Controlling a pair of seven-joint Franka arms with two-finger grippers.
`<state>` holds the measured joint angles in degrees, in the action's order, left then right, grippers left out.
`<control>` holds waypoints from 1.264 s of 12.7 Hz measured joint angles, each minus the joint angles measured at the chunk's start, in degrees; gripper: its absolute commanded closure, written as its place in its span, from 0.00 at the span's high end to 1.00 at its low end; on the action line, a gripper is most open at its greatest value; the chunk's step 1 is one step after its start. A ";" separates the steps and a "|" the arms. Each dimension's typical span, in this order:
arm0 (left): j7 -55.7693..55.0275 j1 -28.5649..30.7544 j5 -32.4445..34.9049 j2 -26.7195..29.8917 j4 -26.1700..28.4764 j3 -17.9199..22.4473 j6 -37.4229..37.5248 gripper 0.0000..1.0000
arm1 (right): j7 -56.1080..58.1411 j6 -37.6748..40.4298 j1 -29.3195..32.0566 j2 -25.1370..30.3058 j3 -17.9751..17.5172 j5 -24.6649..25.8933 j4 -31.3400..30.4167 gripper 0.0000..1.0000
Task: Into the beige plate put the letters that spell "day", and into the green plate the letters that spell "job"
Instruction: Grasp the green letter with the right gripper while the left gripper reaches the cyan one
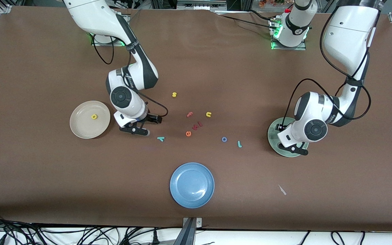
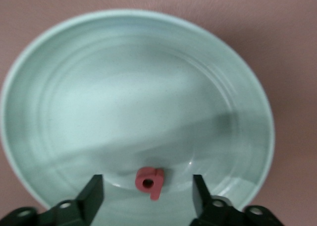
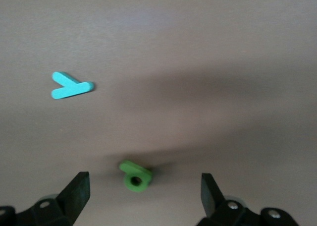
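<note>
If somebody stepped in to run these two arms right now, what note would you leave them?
Left gripper: open over the green plate, red b lying in it.
Right gripper: open over the green d on the table beside the beige plate.
Done: yellow a in the beige plate, b in the green plate.
Left: d and teal y to beige; blue o and teal j to green.

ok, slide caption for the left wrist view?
Open left gripper above the green plate, red letter lying in it.
</note>
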<state>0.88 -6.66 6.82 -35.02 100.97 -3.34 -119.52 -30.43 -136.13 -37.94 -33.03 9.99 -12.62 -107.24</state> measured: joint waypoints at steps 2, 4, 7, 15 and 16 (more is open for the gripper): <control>-0.39 -0.08 -0.64 2.54 -1.00 -0.63 1.98 1.00 | -0.61 -1.31 -0.53 -1.16 -0.24 0.00 0.16 0.92; -0.84 -0.33 -2.28 4.48 -2.32 -1.06 3.70 1.00 | -0.62 -1.70 -0.57 -1.66 -0.25 -0.01 0.17 0.86; -6.76 -2.37 -4.41 4.72 -5.58 -1.34 3.93 1.00 | -0.62 -1.93 -0.58 -1.93 -0.49 -0.01 0.18 0.75; -32.48 -12.88 -9.02 -6.40 -18.87 -1.38 3.73 0.89 | -0.62 -1.93 -0.60 -2.10 -0.92 -0.04 0.18 0.44; -33.83 -13.76 -9.02 -8.25 -20.03 -1.36 3.08 0.76 | -0.62 -1.93 -0.60 -2.11 -0.92 -0.04 0.18 0.43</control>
<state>-32.95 -20.42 -2.19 -43.27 80.94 -4.70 -116.44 -31.05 -138.06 -38.54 -35.14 9.06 -12.66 -107.06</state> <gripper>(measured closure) 0.000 0.537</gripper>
